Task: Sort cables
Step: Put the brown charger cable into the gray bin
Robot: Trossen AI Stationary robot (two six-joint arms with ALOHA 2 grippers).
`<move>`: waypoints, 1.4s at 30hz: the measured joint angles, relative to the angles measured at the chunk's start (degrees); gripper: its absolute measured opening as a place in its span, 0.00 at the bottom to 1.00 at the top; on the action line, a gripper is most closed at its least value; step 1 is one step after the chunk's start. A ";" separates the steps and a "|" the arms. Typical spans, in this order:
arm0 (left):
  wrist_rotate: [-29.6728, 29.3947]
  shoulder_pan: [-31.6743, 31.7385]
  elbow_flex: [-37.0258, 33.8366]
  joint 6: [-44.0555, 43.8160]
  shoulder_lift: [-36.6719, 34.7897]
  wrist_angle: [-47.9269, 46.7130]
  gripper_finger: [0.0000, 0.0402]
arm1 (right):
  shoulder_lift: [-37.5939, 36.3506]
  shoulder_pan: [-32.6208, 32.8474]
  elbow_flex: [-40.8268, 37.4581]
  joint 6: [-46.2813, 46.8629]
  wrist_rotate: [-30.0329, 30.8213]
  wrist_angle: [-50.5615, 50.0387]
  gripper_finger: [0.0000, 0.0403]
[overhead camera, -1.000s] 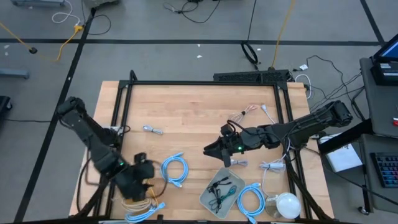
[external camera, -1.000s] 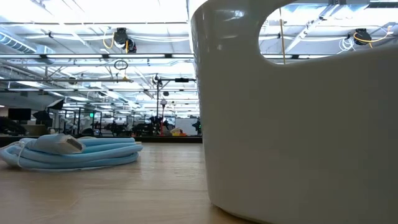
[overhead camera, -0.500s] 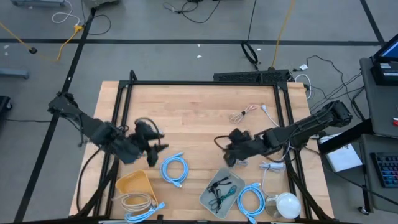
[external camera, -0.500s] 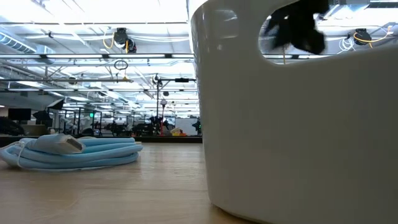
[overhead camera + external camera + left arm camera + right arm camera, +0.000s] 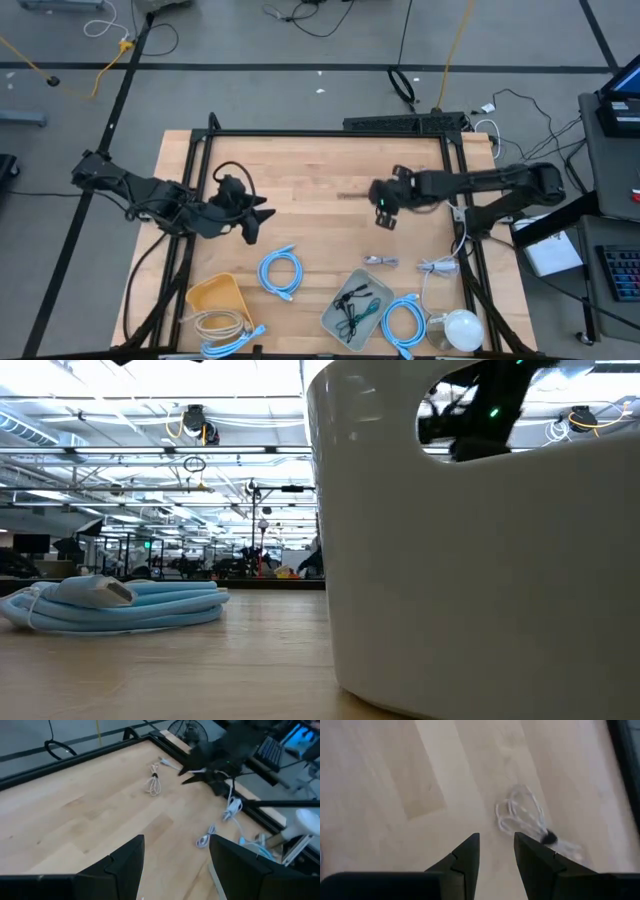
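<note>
Table [image 5: 320, 160] surface of pale wood is lying inside a black frame, carrying all items of the sort. Left arm is reaching in from the left side, with the left gripper [image 5: 252, 222] hanging above bare wood at the left-centre of the table; its fingers [image 5: 127, 865] are standing spread apart and are grasping nothing. Right arm is stretching in from the right edge, with the right gripper [image 5: 381, 201] hovering over the far-centre area; its fingers [image 5: 465, 857] are standing parted by a narrow gap, empty, directly above a thin pale bundle [image 5: 525, 817] lying on the wood. White tub [image 5: 480, 560] is filling most of the low view, standing next to a light-blue coil [image 5: 120, 603]. Yellow bin [image 5: 215, 297] is sitting at the near-left corner, with a beige bundle [image 5: 222, 324] lying in it and a light-blue cable [image 5: 232, 343] at the near edge. Grey tray [image 5: 355, 303] is sitting near the middle of the near edge, containing thin black cable [image 5: 350, 308]. One light-blue loop [image 5: 281, 272] is lying between bin and tray; another light-blue loop [image 5: 400, 322] is lying to the right of the tray, beside a round white object [image 5: 461, 326]. Small grey bundle [image 5: 380, 261] and small white bundle [image 5: 437, 266] are lying apart near the right rail.
</note>
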 joint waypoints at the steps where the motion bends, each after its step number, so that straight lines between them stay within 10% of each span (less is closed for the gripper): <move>1: 0.00 0.03 0.00 -0.02 0.25 0.54 0.57 | 0.04 -2.27 -0.50 -2.50 -1.70 0.99 0.28; 15: 0.43 -0.59 0.04 -1.92 2.00 1.24 0.57 | 0.04 -20.55 -11.35 -24.35 -10.76 9.11 0.28; 42: 0.17 -0.03 0.04 -2.67 1.99 1.01 0.57 | 10.03 -24.07 -14.61 -34.40 -10.91 22.65 0.28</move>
